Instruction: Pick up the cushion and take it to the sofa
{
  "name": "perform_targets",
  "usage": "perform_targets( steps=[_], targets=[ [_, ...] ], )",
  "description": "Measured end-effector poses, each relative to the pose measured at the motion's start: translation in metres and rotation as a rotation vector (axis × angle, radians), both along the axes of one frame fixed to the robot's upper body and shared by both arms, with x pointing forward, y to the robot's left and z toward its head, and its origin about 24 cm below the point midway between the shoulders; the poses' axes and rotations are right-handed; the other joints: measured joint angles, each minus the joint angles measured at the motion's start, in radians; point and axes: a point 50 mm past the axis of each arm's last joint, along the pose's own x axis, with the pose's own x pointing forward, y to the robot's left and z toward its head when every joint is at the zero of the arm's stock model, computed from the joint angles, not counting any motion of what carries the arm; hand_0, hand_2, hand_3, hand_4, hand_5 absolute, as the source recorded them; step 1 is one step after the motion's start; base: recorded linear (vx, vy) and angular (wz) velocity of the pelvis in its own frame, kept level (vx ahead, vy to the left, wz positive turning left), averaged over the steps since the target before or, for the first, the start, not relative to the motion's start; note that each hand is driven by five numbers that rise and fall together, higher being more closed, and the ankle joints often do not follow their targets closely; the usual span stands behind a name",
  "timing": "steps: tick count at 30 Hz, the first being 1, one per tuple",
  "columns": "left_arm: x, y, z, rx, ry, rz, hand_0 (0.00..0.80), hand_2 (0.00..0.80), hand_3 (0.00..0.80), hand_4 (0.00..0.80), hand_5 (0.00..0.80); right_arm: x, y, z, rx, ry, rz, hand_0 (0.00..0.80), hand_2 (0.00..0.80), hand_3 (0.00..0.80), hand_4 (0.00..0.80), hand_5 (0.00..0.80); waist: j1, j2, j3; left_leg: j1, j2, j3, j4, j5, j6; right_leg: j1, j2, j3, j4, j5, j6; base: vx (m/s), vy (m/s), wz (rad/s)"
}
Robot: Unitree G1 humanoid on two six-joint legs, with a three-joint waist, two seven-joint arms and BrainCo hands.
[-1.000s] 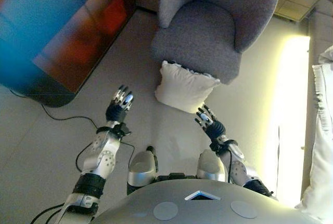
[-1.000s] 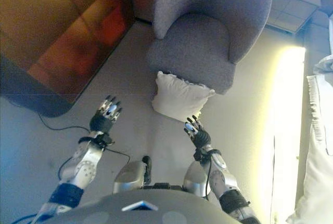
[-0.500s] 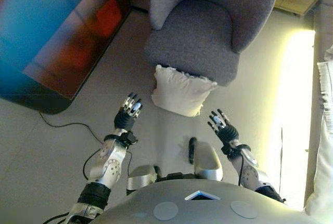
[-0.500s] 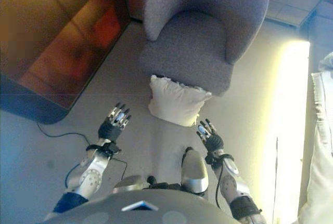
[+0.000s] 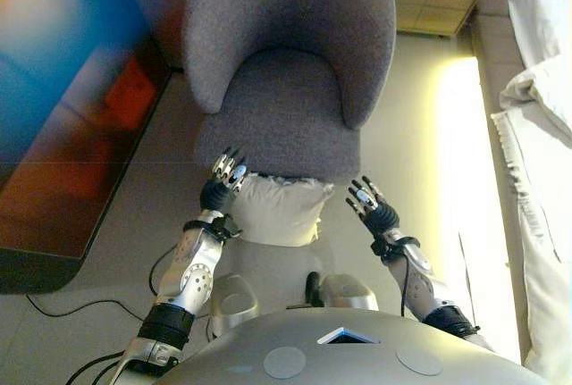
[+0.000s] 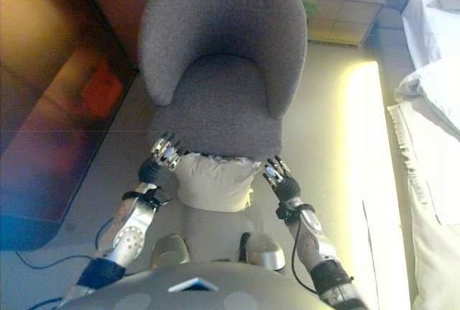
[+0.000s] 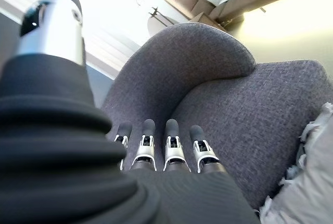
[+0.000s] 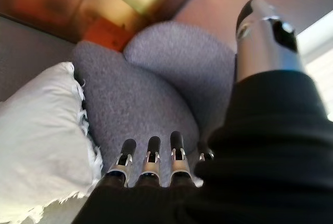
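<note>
Since half a second ago our view has swung toward the grey armchair (image 5: pixel 286 90), and both hands now flank the cushion (image 5: pixel 275 209) — before, they hung short of it. No writing or label can be read anywhere. Our left hand (image 5: pixel 221 190) shows straight, spread fingers at the cushion's upper left corner, contact unclear. Our right hand (image 5: pixel 371 210) is likewise open, just beside the cushion's right edge, holding nothing. The white cushion stands on the floor (image 5: pixel 420 162) — leaning against the armchair's front.
</note>
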Motion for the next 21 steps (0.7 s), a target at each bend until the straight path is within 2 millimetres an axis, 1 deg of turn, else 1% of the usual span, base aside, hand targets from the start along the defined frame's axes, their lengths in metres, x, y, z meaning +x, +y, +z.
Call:
perform_targets(
  steps=[1,2,3,4,5,6,7,8,9,10,11,12,14,15,16,17,18,19,20,21],
  targets=[
    [0.0,0.0,0.0,-0.002,0.0,-0.001,0.0,0.0,0.0,0.0,0.0,-0.002,-0.002,0.0,-0.005,0.003,0.0,0.0,0.0,0.0,0.0,0.0,0.0,0.007,0.004,0.019,0.007,-0.024,-0.068,0.014,-0.009,0.009,0.003,0.009,0.001,-0.008,0.01,0.401,0.213,-0.28],
    [0.0,-0.001,0.0,-0.004,0.001,-0.001,0.0,0.0,0.0,0.0,0.0,-0.001,-0.004,0.0,-0.012,0.001,0.004,0.0,0.0,0.0,0.0,0.0,0.008,0.014,0.017,0.036,0.014,-0.042,-0.13,0.025,-0.008,0.024,0.004,0.029,0.002,-0.018,0.024,0.381,0.19,-0.47],
    [-0.001,-0.001,-0.001,-0.014,0.003,0.001,0.0,0.0,0.0,0.0,0.0,-0.001,-0.006,0.001,-0.019,-0.001,0.006,0.0,0.0,0.0,0.0,0.0,0.013,0.023,0.031,0.052,0.019,-0.05,-0.166,0.03,-0.002,0.034,0.001,0.053,0.006,-0.03,0.042,0.341,0.176,-0.55],
    [-0.001,-0.002,-0.001,-0.019,0.004,0.0,0.0,0.0,0.0,0.0,0.0,-0.002,-0.01,0.001,-0.029,0.001,0.006,0.0,0.0,0.0,0.0,0.0,0.02,0.039,0.037,0.065,0.021,-0.046,-0.183,0.036,0.007,0.042,-0.002,0.07,0.015,-0.044,0.063,0.276,0.177,-0.5],
    [-0.001,-0.005,-0.001,-0.028,0.004,-0.001,0.0,0.0,0.0,0.0,0.0,-0.003,-0.016,0.001,-0.048,0.003,0.005,0.0,0.0,0.0,0.0,0.0,0.022,0.067,0.039,0.075,0.018,-0.028,-0.187,0.048,0.034,0.048,-0.002,0.083,0.028,-0.06,0.091,0.249,0.204,-0.33],
    [-0.001,-0.009,-0.001,-0.047,0.0,-0.003,0.0,0.0,0.0,0.0,0.0,-0.006,-0.021,0.002,-0.059,0.004,0.006,0.0,0.0,0.0,0.0,0.0,0.019,0.109,0.037,0.083,0.015,-0.006,-0.198,0.056,0.048,0.052,0.001,0.088,0.049,-0.082,0.12,0.206,0.213,-0.33],
    [-0.001,-0.007,-0.002,-0.044,0.002,-0.003,0.0,0.0,0.0,0.0,0.0,-0.011,-0.018,-0.003,-0.045,0.029,-0.003,0.0,0.0,0.0,0.0,0.0,0.028,0.091,0.031,0.093,-0.007,0.01,-0.189,0.07,-0.035,0.045,-0.035,0.112,0.088,-0.109,0.151,0.201,0.246,-0.18],
    [-0.002,-0.003,-0.002,-0.027,-0.002,-0.015,0.0,0.0,0.0,0.0,0.0,-0.016,-0.009,-0.005,-0.013,0.035,-0.005,0.0,0.0,0.0,0.0,0.0,0.026,0.054,0.022,0.097,-0.053,0.04,-0.193,0.069,-0.037,0.041,-0.088,0.121,0.099,-0.125,0.176,0.22,0.274,0.02],
    [0.0,0.001,0.0,-0.009,-0.012,-0.028,0.0,0.0,0.0,0.0,0.0,-0.017,-0.001,-0.005,0.015,0.033,-0.003,0.0,0.0,0.0,0.0,0.0,0.02,0.022,0.022,0.1,-0.096,0.05,-0.191,0.067,-0.025,0.046,-0.131,0.122,0.09,-0.124,0.193,0.244,0.284,0.23],
    [0.004,0.003,0.003,0.007,-0.025,-0.039,0.0,0.0,0.0,0.0,0.0,-0.016,0.006,-0.005,0.036,0.03,-0.001,0.0,0.0,0.0,0.0,0.0,0.026,-0.001,0.027,0.095,-0.13,0.051,-0.191,0.067,-0.009,0.046,-0.165,0.122,0.085,-0.116,0.202,0.22,0.234,0.18],
    [0.007,0.007,0.006,0.026,-0.034,-0.041,0.0,0.0,0.0,0.0,0.0,-0.013,0.013,-0.005,0.053,0.024,0.002,0.0,0.0,0.0,0.0,0.0,0.026,-0.016,0.035,0.092,-0.153,0.056,-0.181,0.059,0.001,0.043,-0.188,0.127,0.079,-0.102,0.206,0.21,0.207,0.01],
    [0.008,0.011,0.008,0.042,-0.039,-0.04,0.0,0.0,0.0,0.0,0.0,-0.008,0.02,-0.002,0.071,0.009,0.012,0.0,0.0,0.0,0.0,0.0,0.031,-0.018,0.042,0.088,-0.17,0.064,-0.154,0.035,0.016,0.048,-0.211,0.13,0.075,-0.089,0.212,0.232,0.194,-0.04],
    [0.009,0.015,0.009,0.06,-0.041,-0.043,0.0,0.0,0.0,0.0,0.0,0.001,0.023,0.004,0.079,-0.024,0.023,0.0,0.0,0.0,0.0,0.0,0.037,-0.014,0.045,0.087,-0.181,0.072,-0.126,0.006,0.026,0.05,-0.224,0.13,0.083,-0.068,0.233,0.242,0.192,-0.12],
    [0.008,0.016,0.009,0.065,-0.04,-0.044,0.0,0.0,0.0,0.0,0.0,0.01,0.025,0.009,0.08,-0.05,0.03,0.0,0.0,0.0,0.0,0.0,0.051,-0.008,0.049,0.09,-0.187,0.077,-0.112,-0.007,0.031,0.05,-0.232,0.128,0.094,-0.065,0.236,0.211,0.21,-0.16],
    [0.009,0.015,0.009,0.063,-0.043,-0.046,0.0,0.0,0.0,0.0,0.0,0.012,0.025,0.01,0.078,-0.056,0.031,0.0,0.0,0.0,0.0,0.0,0.053,-0.001,0.053,0.094,-0.192,0.08,-0.103,-0.023,0.039,0.047,-0.238,0.126,0.115,-0.064,0.236,0.222,0.244,-0.08],
    [0.01,0.014,0.01,0.058,-0.048,-0.048,0.0,0.0,0.0,0.0,0.0,0.015,0.025,0.012,0.074,-0.064,0.027,0.0,0.0,0.0,0.0,0.0,0.054,0.01,0.063,0.099,-0.199,0.08,-0.093,-0.038,0.042,0.025,-0.241,0.125,0.18,-0.063,0.235,0.267,0.266,0.01],
    [0.011,0.013,0.01,0.057,-0.049,-0.048,0.0,0.0,0.0,0.0,0.0,0.019,0.025,0.013,0.071,-0.072,0.025,0.0,0.0,0.0,0.0,0.0,0.054,0.022,0.071,0.1,-0.199,0.078,-0.076,-0.051,0.046,-0.017,-0.246,0.125,0.281,-0.06,0.231,0.255,0.205,0.03],
    [0.01,0.013,0.009,0.056,-0.048,-0.052,0.0,0.0,0.0,0.0,0.0,0.018,0.025,0.013,0.07,-0.069,0.018,0.0,0.0,0.0,0.0,0.0,0.053,0.031,0.077,0.102,-0.198,0.077,-0.059,-0.065,0.049,-0.067,-0.249,0.125,0.382,-0.04,0.203,0.26,0.132,-0.03],
    [0.008,0.014,0.007,0.054,-0.042,-0.056,0.0,0.0,0.0,0.0,0.0,0.017,0.024,0.011,0.065,-0.057,0.017,0.0,0.0,0.0,0.0,0.0,0.057,0.045,0.081,0.118,-0.183,0.077,-0.068,-0.067,0.052,-0.117,-0.249,0.121,0.465,0.008,0.166,0.263,0.03,-0.09],
    [0.005,0.014,0.006,0.053,-0.036,-0.058,0.0,0.0,0.0,0.0,0.0,0.016,0.024,0.01,0.066,-0.053,0.017,0.0,0.0,0.0,0.0,0.0,0.057,0.061,0.084,0.137,-0.173,0.076,-0.084,-0.065,0.055,-0.132,-0.245,0.118,0.495,0.062,0.152,0.301,-0.066,-0.22]
  ],
)
